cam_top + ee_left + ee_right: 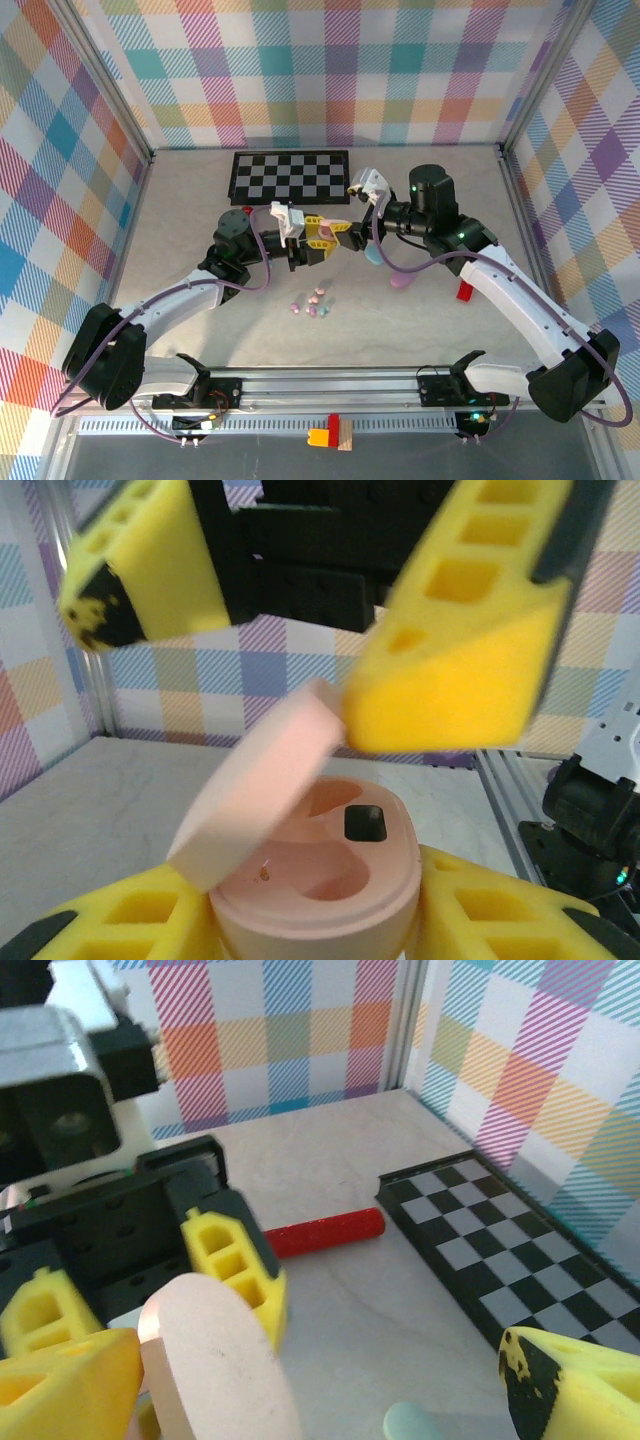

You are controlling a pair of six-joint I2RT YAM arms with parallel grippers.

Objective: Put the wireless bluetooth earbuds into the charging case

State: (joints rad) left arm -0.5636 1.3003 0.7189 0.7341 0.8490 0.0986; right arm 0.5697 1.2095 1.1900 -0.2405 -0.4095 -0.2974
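Beige table (190, 200) carries it all: above its middle my left gripper (312, 925) clamps the pink charging case (330, 885), my right gripper (310, 1370) is spread beside the raised lid (255, 785), which a nudge could knock shut or twist loose, the tiny earbuds (315, 303) lie toward the near edge, and I can read no writing.

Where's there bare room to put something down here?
Bare table between the checkerboard and left wall, and in the far right corner. Crowded: the middle, where left gripper and right gripper meet near the earbuds.
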